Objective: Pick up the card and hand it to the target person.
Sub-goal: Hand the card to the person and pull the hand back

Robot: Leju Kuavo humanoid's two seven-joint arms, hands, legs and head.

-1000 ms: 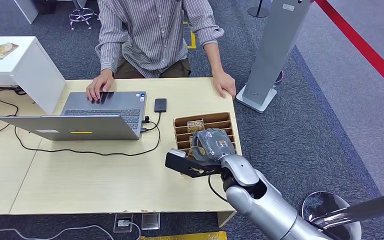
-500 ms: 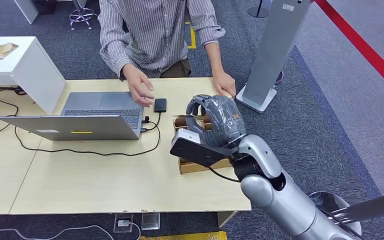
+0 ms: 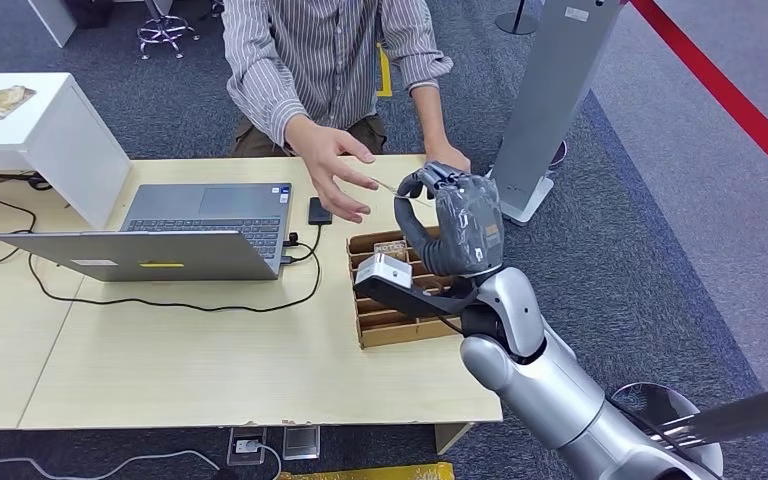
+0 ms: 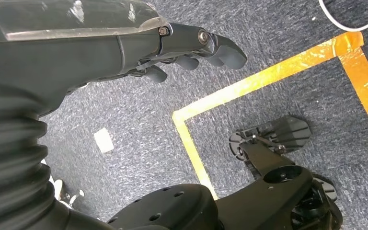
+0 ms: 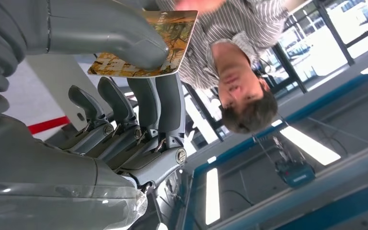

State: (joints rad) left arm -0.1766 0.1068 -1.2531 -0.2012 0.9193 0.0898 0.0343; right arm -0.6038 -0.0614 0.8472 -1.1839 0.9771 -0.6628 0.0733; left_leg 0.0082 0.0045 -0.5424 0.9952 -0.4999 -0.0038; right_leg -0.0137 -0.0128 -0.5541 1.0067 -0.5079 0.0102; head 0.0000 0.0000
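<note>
The right hand point(image 3: 457, 225) pinches the card point(image 5: 146, 45) between thumb and fingers, up near the person's open hand point(image 3: 332, 165). If it lets go too soon — before the person grabs — the card could drop on the table point(image 3: 210, 365). The left hand point(image 4: 191, 45) hangs low, fingers curled, holding nothing.

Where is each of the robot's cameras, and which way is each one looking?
Head view: high on the body, looking down at the table; right hand holds up the card toward the person's hand.
Left wrist view: behind the hanging left hand, facing the carpet.
Right wrist view: behind the right hand, facing up at the person.
Shared: head and right wrist views both show the card.
</note>
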